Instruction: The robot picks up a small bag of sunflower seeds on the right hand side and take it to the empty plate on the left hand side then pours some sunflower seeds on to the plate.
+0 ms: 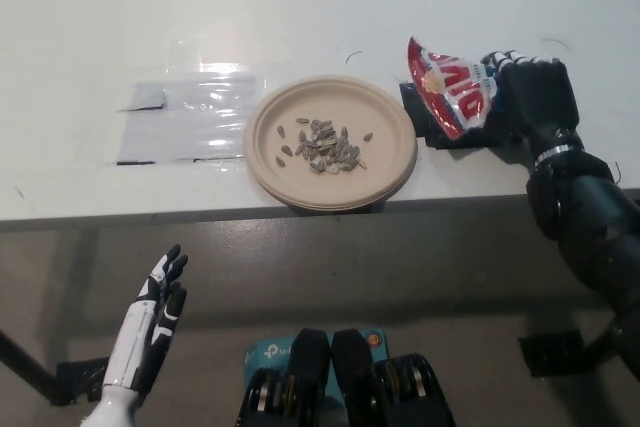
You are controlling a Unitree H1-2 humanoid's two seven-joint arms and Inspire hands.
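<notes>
Red and white, the small bag of sunflower seeds [452,93] sits in the black right hand [528,102], which is closed around its right end. There is only one view, from the head looking down. The bag is off to the right of the plate [331,141], close to its rim but not over it, above a dark block [440,127] on the white desk [300,7]. The bag's long side runs from upper left to lower right, and its free corner points up and left, toward the plate. It looks crinkly and shiny, with big red letters on white. I cannot tell where its open end is. The plate is tan and round, near the front edge of the desk, and a little pile of seeds [325,145] already lies in its middle. So I think the pouring is done, and the bag likely only needs to be put down. The right hand is much nearer to the bag and plate. The white left hand [150,332] rests low at the left, below the desk edge, with its fingers straight and holding nothing. A strip of clear tape [185,122] lies left of the plate.
</notes>
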